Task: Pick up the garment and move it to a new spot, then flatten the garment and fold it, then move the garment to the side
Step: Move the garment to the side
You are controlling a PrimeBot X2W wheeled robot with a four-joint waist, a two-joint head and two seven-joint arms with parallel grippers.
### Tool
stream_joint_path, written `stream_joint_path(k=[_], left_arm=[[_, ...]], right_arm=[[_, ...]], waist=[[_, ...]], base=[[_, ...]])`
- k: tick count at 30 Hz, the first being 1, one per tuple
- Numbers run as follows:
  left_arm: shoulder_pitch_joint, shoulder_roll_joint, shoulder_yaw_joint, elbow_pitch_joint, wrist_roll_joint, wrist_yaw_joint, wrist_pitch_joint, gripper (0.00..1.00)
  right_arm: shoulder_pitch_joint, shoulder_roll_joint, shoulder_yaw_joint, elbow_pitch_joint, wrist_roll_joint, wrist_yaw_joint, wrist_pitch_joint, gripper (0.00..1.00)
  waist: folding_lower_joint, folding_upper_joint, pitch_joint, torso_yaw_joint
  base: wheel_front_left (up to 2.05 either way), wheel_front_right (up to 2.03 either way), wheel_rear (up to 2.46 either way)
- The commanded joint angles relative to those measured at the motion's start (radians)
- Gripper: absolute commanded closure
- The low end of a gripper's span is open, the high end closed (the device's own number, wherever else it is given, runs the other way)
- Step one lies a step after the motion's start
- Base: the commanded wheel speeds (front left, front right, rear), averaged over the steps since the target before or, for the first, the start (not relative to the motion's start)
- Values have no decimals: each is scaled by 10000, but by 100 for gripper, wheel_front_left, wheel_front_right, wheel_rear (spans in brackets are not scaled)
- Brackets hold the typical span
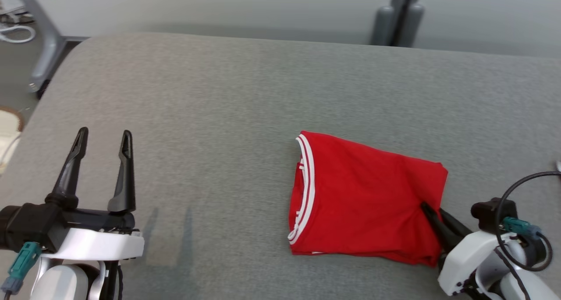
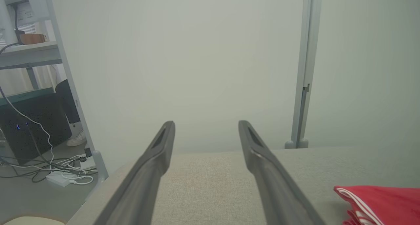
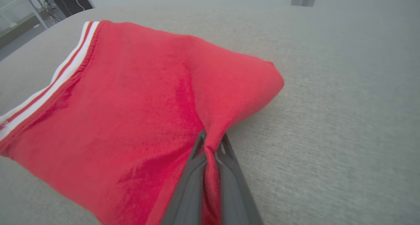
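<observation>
Pinching the red garment's (image 1: pixel 363 195) right edge, my right claw (image 3: pixel 213 136) is clamped on it; my left claw (image 1: pixel 105 133) gapes apart, well to its left.

A lab is suggested by the black lit-up box (image 2: pixel 32 129), floor cables (image 2: pixel 67 176) and metal rack (image 2: pixel 31 54) at nine o'clock.

Parted left pincer (image 2: pixel 206 128) above grey table (image 2: pixel 203 185)
</observation>
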Motion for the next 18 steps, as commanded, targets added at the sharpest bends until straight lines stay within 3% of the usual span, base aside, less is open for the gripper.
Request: stream_joint_path(k=[1,6,10,18], left_arm=[[33,70,38,-67,-1,-47,31,0],[-61,328,115,-350,30,-25,208,0],[-222,559,174,-667,99,-35,390,0],[-696,1012,149,-1304,233,-96,878,0]], right_arm=[[133,-139,-149,-131,-97,1,20,100],[463,-443,-628,-1034,-594,1,239,100],[437,-302,-1048,-1640,-883,1,274,100],[-77,-387,-1286,-2027,-1543,1,150,100]], waist=[[0,0,92,-574],[0,0,356,-1724],[0,0,745,-2673],[0,0,1605,-4146]], base=[[0,0,0],[0,0,0],[0,0,0],[0,0,0]])
